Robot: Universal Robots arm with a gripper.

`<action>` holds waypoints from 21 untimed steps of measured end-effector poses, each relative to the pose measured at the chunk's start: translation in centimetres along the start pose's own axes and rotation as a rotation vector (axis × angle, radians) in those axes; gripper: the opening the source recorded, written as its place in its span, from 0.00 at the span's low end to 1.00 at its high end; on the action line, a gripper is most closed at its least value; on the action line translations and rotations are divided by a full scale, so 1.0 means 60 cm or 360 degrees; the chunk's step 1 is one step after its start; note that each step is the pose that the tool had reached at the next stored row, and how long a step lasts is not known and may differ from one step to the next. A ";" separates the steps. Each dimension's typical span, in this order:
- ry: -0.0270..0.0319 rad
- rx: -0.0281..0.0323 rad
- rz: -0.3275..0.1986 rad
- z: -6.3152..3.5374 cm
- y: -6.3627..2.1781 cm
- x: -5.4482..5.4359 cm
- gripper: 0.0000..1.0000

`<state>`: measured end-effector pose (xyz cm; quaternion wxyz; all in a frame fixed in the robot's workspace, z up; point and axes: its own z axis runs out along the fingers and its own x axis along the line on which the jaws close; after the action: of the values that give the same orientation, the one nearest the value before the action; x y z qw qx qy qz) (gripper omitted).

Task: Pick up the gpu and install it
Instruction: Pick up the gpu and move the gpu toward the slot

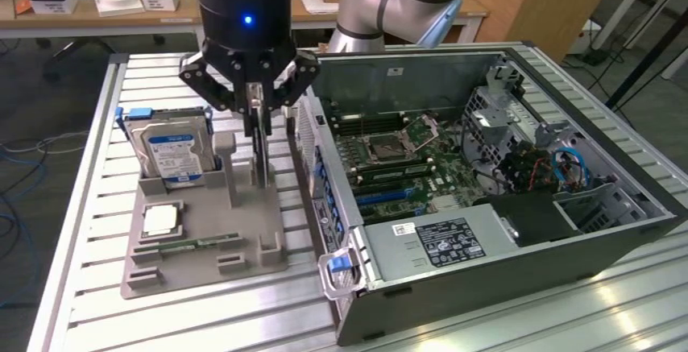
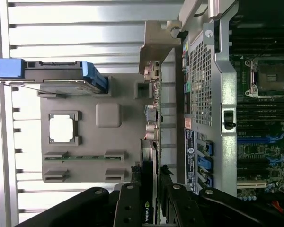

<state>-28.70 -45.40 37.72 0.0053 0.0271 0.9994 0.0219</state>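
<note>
The gpu stands on edge over the grey parts holder, seen as a thin upright card. My gripper hangs straight above it, with both fingers closed against the card's upper edge. From the wrist, the gpu runs edge-on away from my gripper, a black finger pressed to one side and its silver end bracket at the far end. I cannot tell whether the card's lower edge still rests in the holder's slot.
The holder also carries a blue-and-white-labelled hard drive, a processor chip and a narrow memory stick. The open computer case with its motherboard lies right beside the holder, on the exterior view's right. All sit on a slatted aluminium table.
</note>
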 end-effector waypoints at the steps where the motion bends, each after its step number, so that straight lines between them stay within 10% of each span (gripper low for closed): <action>1: -0.00001 -0.00001 0.0000 -0.003 0.000 0.000 0.26; 21: -0.00001 0.00000 0.0000 -0.017 0.001 0.000 0.26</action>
<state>-28.69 -45.39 38.74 0.0054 0.0270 0.9994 0.0219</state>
